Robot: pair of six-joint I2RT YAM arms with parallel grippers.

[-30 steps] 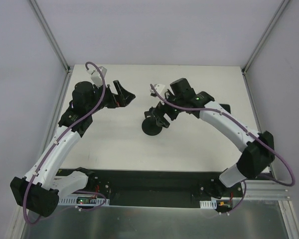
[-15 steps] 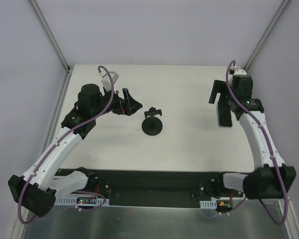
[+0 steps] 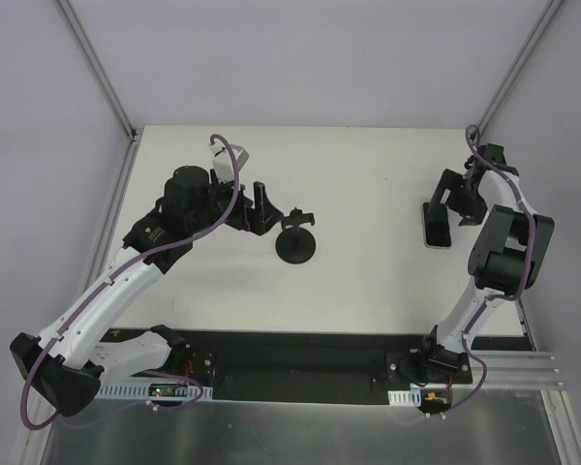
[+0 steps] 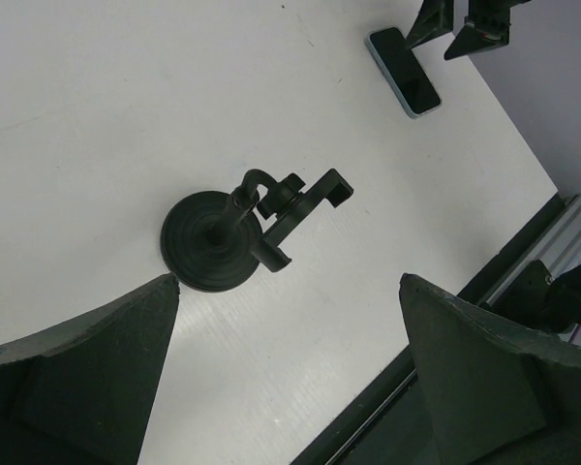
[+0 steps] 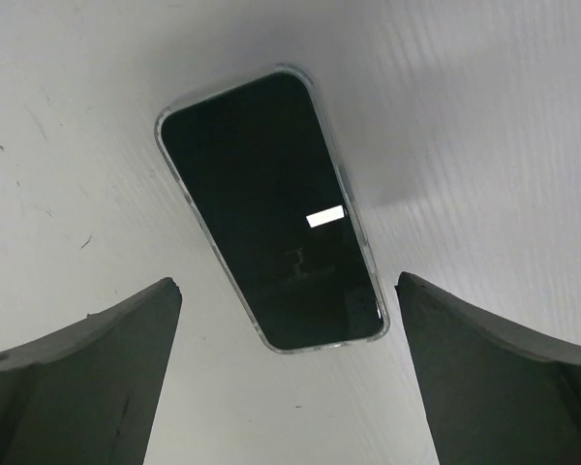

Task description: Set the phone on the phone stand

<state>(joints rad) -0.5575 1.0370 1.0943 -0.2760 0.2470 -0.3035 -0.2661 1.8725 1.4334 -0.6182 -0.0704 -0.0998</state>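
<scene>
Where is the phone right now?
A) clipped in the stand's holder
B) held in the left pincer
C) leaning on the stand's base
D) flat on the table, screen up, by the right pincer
D: the phone lies flat on the table, dark screen up, ungripped before the open right pincer, apart from the phone stand.

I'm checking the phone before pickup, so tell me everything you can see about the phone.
The phone is a slim rectangle with rounded corners, a glossy dark screen facing up and a pale greyish rim. The screen looks unlit, with one small bright reflection. It lies flat on the white table near its right edge. Only the table touches it; the open right gripper hangs above.
</scene>
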